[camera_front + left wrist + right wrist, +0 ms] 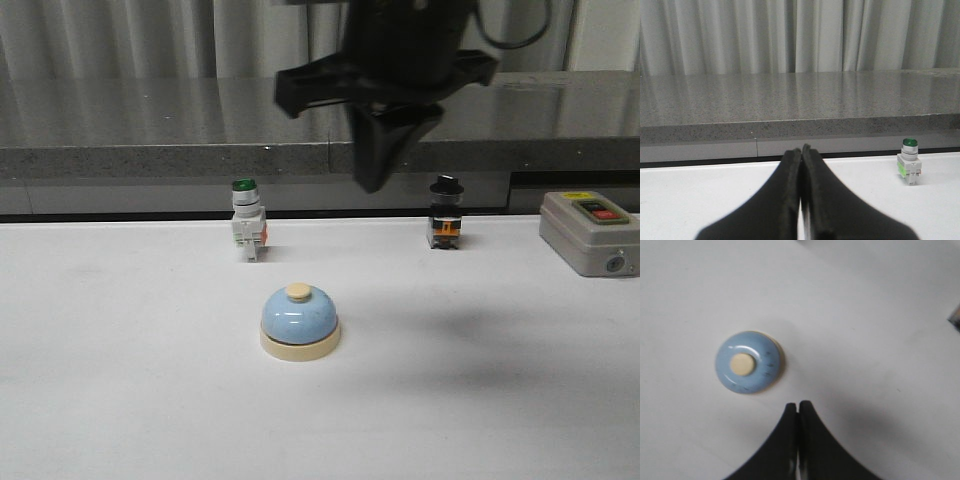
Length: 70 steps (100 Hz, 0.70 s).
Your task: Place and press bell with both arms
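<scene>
The bell (300, 318), a light-blue dome with a cream base ring and a cream button on top, stands upright on the white table near its middle. My right gripper (372, 183) hangs high above the table, behind and to the right of the bell, pointing down with its jaws shut and empty. In the right wrist view the bell (748, 363) lies well below and off to one side of the shut gripper (798, 404). My left gripper (801, 148) is shut and empty, high over the table, facing the back ledge. The left arm does not show in the front view.
A green-capped white switch (247, 222) stands behind the bell to the left, also in the left wrist view (909, 162). A black switch (445, 215) stands back right. A grey box with red and black buttons (590, 232) sits at the far right. A raised grey stone ledge (150, 130) bounds the back.
</scene>
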Available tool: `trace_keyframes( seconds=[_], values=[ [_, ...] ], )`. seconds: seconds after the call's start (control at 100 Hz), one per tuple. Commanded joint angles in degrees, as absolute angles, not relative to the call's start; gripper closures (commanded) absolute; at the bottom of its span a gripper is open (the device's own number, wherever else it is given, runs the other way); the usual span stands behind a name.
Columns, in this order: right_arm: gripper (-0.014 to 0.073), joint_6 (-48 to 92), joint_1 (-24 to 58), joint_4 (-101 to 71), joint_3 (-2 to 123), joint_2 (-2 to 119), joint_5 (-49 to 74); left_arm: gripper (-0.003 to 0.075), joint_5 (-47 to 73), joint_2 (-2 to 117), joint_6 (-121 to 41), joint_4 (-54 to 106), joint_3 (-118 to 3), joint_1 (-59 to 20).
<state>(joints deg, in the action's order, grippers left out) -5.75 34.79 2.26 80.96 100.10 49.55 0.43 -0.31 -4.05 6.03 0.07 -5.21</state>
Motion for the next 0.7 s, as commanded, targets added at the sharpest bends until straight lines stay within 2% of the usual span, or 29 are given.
trace_keyframes(
  seconds=[0.0, 0.42, 0.69],
  values=[
    [0.0662, -6.35, 31.06, 3.04, 78.80, 92.94, 48.06, 0.0739, -4.17, -2.28, -3.87, 6.13, 1.19, -4.97],
    [0.0662, -6.94, 9.93, 2.99, 60.08, 73.33, 45.63, 0.0739, -4.17, -2.28, -3.87, 6.13, 1.19, -4.97],
    [0.0662, -7.38, 3.48, 2.99, 49.31, 59.72, 43.91, 0.0739, -4.17, -2.28, -3.87, 6.13, 1.19, -4.97]
  ],
)
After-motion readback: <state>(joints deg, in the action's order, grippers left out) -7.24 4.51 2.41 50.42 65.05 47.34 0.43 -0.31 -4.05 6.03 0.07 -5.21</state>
